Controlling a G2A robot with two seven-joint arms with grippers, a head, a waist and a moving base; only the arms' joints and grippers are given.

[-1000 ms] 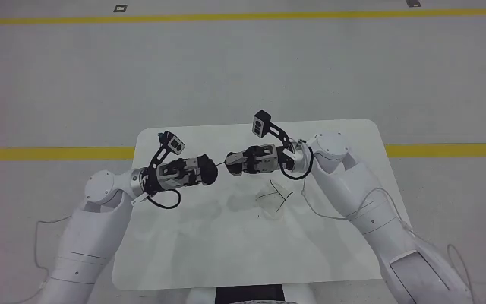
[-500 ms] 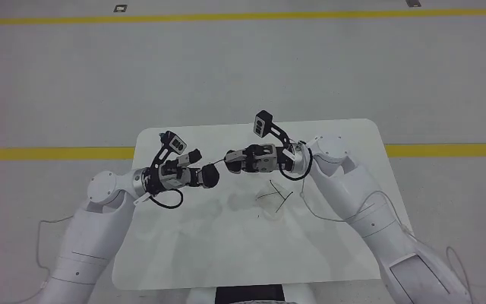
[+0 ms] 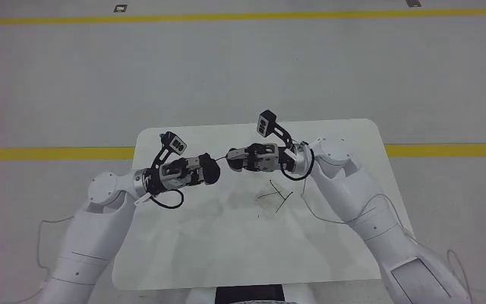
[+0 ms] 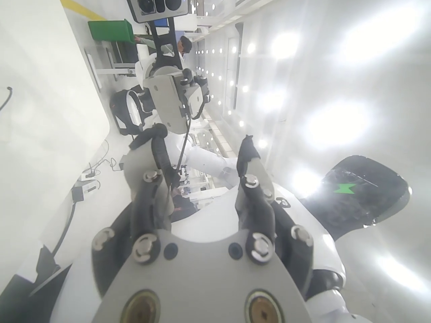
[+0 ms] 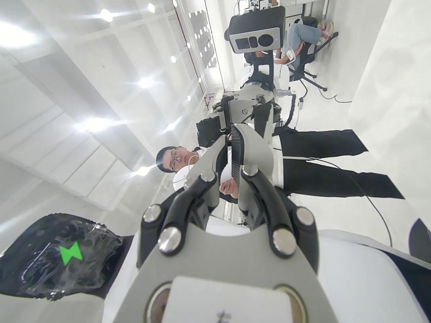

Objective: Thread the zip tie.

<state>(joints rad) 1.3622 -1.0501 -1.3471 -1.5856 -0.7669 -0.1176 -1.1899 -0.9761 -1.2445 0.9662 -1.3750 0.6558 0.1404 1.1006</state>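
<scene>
Zip tie — a thin dark strap, held in the air over the far part of a white table, bridging the short gap between my two grippers. My right gripper has it: the two fingers are pressed close together on one end, and the strap sticks out from them toward my other arm. My left gripper faces it head-on, and the tips of the two grippers nearly meet. The left jaws stand wide apart, and one finger is wrapped in black tape. In the left wrist view the strap's free end comes from the right gripper into that open gap and runs just beside the taped finger — I cannot tell whether it touches. Both grippers hang above the tabletop rather than resting on it.

On the table, near my right arm and closer to me than the grippers, lie a few loose zip ties, crossed over one another. Beyond the table a yellow line runs across the pale floor.
</scene>
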